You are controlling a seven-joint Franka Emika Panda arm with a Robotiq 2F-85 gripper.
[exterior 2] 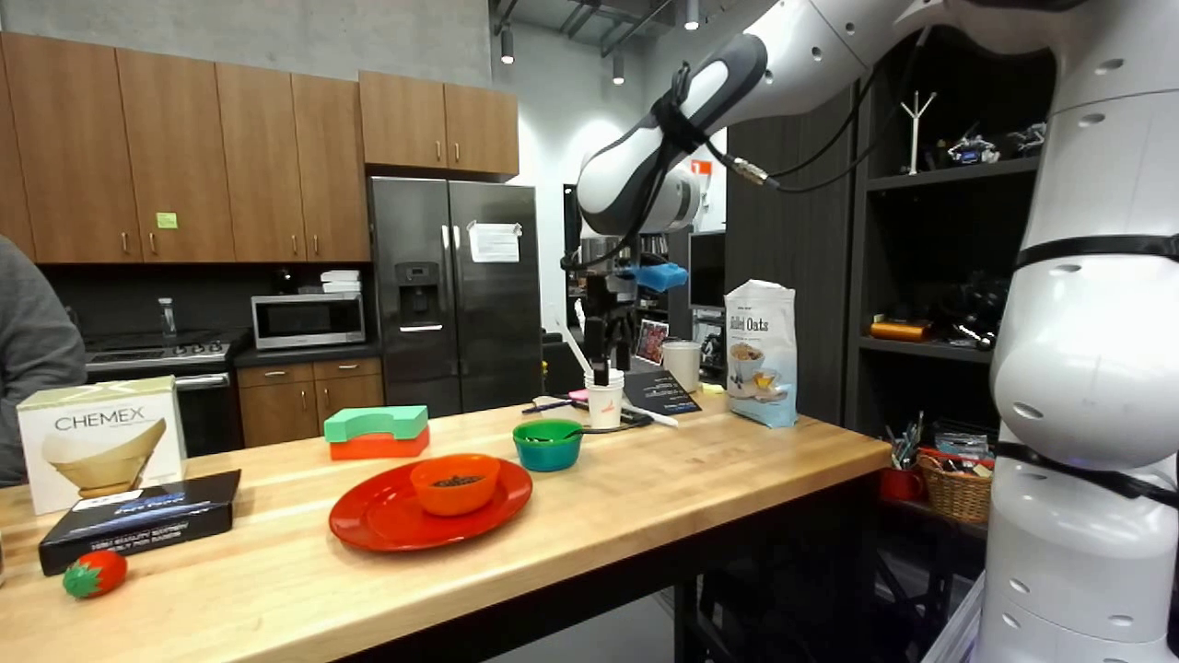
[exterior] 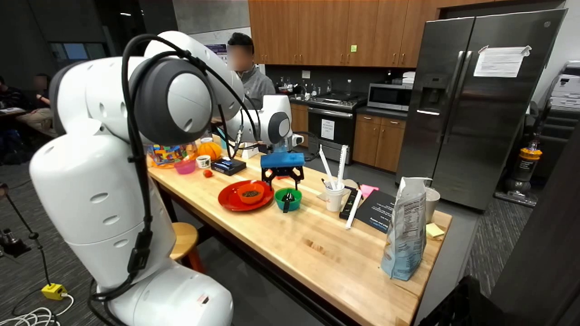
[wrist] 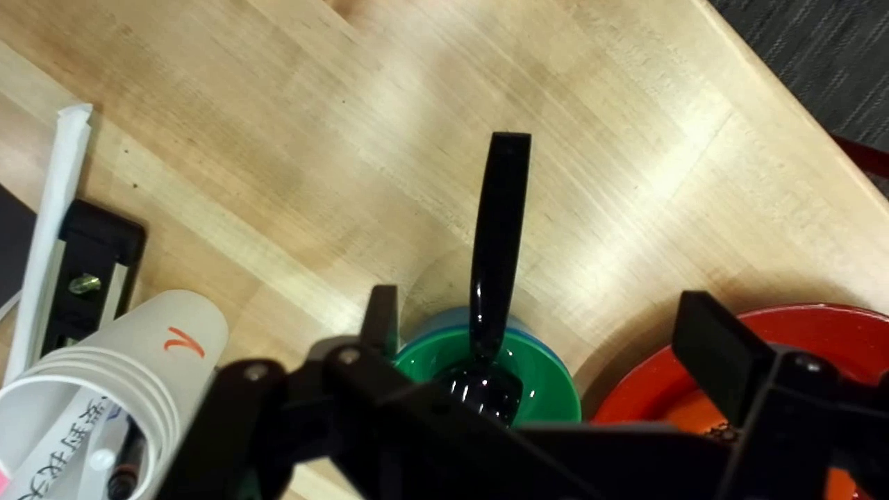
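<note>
The jaws stand wide apart and empty above the green bowl (wrist: pixel 549 389), where a black spoon (wrist: pixel 499 236) rests with its handle reaching out past the rim over the tabletop (wrist: pixel 278 139). The step in hand looks like an approach to that spoon, and the next move seems to call for centring on the handle (it lies nearer one jaw) before descending.

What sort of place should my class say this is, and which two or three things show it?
Probably a kitchen area in a lab: a tall, dark metallic refrigerator and a boxy silver microwave suggest the kitchen; a large white jointed robot arm hints at the lab.
</note>
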